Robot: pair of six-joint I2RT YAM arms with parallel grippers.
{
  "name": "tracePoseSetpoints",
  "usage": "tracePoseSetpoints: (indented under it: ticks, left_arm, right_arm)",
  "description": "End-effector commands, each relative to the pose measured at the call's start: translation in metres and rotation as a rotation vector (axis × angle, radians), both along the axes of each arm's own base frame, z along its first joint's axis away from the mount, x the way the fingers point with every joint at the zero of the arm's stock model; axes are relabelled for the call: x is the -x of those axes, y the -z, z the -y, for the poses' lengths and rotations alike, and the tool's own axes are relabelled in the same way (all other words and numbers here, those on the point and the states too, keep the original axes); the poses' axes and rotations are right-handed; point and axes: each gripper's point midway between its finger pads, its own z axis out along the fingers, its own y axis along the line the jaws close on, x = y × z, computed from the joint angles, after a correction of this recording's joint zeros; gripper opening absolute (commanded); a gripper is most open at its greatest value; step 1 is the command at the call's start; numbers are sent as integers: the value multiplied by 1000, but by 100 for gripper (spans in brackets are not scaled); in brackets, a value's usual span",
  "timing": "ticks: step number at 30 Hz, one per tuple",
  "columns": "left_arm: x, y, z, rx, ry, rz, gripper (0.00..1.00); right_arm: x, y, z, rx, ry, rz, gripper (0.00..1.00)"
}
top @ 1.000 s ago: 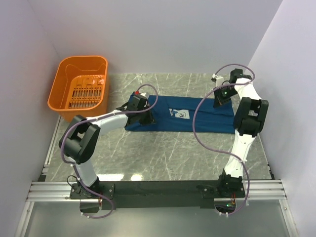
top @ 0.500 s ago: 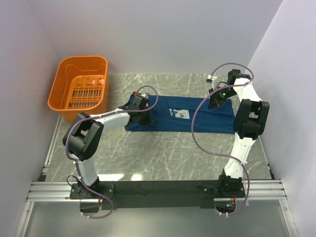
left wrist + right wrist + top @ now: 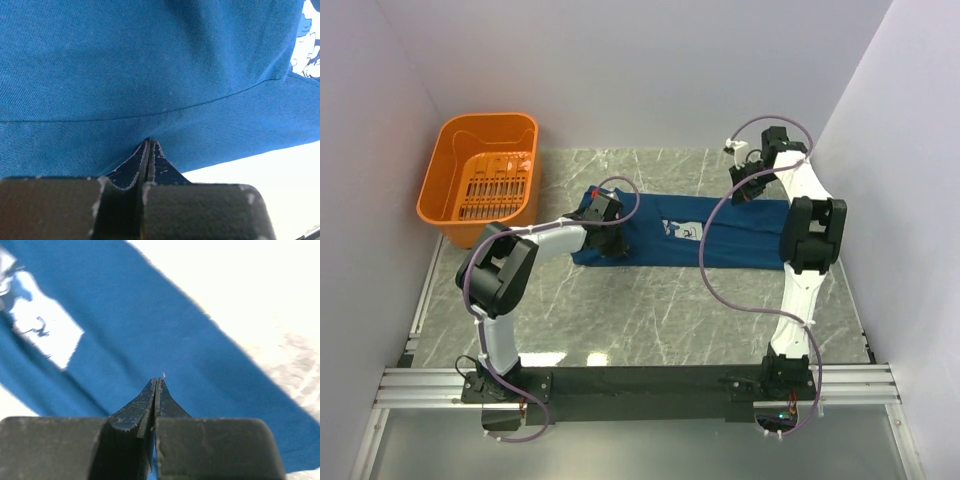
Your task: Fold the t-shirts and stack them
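A dark blue t-shirt (image 3: 720, 240) lies spread in a wide strip across the middle of the table, its small white print (image 3: 682, 230) facing up. My left gripper (image 3: 603, 212) is shut at the shirt's left end. In the left wrist view its tips (image 3: 149, 142) press into the blue cloth (image 3: 150, 65), pinching it. My right gripper (image 3: 744, 184) is shut at the shirt's far right edge. In the right wrist view its tips (image 3: 157, 381) sit over the blue cloth (image 3: 150, 325), and a sliver of blue shows between the fingers.
An orange plastic basket (image 3: 448, 160) stands at the back left. Walls close in the table on the left, back and right. Purple cables loop from both arms over the shirt's ends. The arms' base rail runs along the near edge.
My right gripper has moved left and toward the back wall along the shirt's far edge. My left gripper has moved down toward the table. The shirt's right edge has drawn in a little.
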Motion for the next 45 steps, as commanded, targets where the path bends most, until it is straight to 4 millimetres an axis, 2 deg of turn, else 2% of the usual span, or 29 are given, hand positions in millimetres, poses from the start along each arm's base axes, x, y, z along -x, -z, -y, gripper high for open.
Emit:
tracePoseSetpoints:
  ticks: [1,19,28,36,42,45]
  left_arm:
    - [-6,2,-4,-18,-5,-2,0]
    - [-8,6,-3,-16,25,-24,1]
    - [-5,9,-4,-19,31,-36,1]
    - [-4,12,-5,-20,48,-48,1]
    - [-10,18,-13,-21,43,-63,1]
    - [-16,19,-17,-22,49,-68,1]
  right_arm:
    - [-20,8,18,69,79,-2,1]
    - [-17,55,38,226,156,-85,0]
    - [-10,62,40,233,165,-103,0]
    - [-8,56,45,233,183,-102,0]
    - [2,54,48,197,221,-122,0]
    - [15,59,49,184,247,-146,0]
